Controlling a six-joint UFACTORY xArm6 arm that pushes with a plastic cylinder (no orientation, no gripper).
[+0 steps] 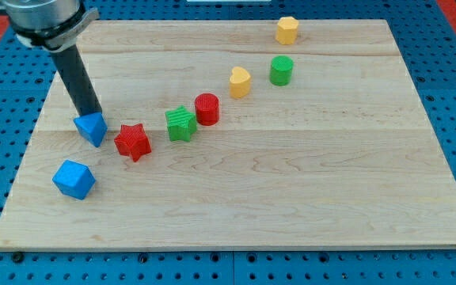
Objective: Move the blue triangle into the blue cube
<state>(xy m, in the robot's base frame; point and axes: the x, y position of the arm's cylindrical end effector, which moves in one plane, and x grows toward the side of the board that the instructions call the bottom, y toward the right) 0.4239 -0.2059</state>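
The blue triangle (91,128) lies on the wooden board (307,174) at the view's left. The blue cube (74,179) sits just below it and slightly to the left, a small gap apart. My tip (93,115) is at the triangle's top edge and appears to touch it; the dark rod rises from there to the view's top left.
A red star (132,142) sits close to the right of the triangle. A diagonal row runs up to the right: green star (180,123), red cylinder (207,108), yellow heart-like block (240,81), green cylinder (281,70), yellow hexagon (286,30).
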